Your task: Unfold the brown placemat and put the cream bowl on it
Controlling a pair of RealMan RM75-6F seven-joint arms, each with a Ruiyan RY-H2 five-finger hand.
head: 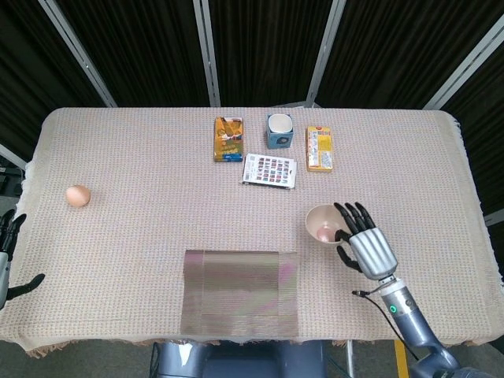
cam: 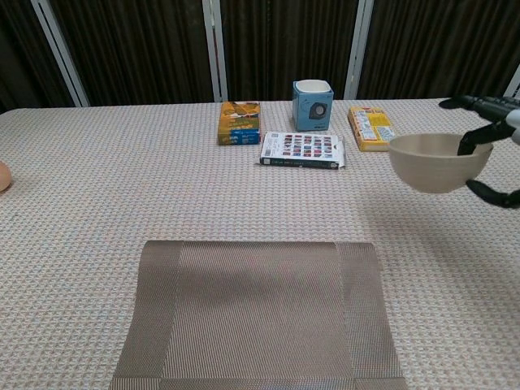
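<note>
The brown placemat (head: 241, 292) (cam: 258, 310) lies flat and spread out at the table's near edge. My right hand (head: 364, 242) (cam: 492, 146) holds the cream bowl (head: 324, 224) (cam: 435, 162) by its right rim, lifted well above the table, to the right of the mat and clear of it. The bowl stays upright. My left hand (head: 8, 260) hangs off the table's left edge with fingers apart and nothing in it.
An egg (head: 78, 195) rests at the far left. At the back stand an orange box (head: 228, 138), a blue-and-white box (head: 279, 131) and a yellow box (head: 318, 149), with a patterned packet (head: 269, 169) in front of them.
</note>
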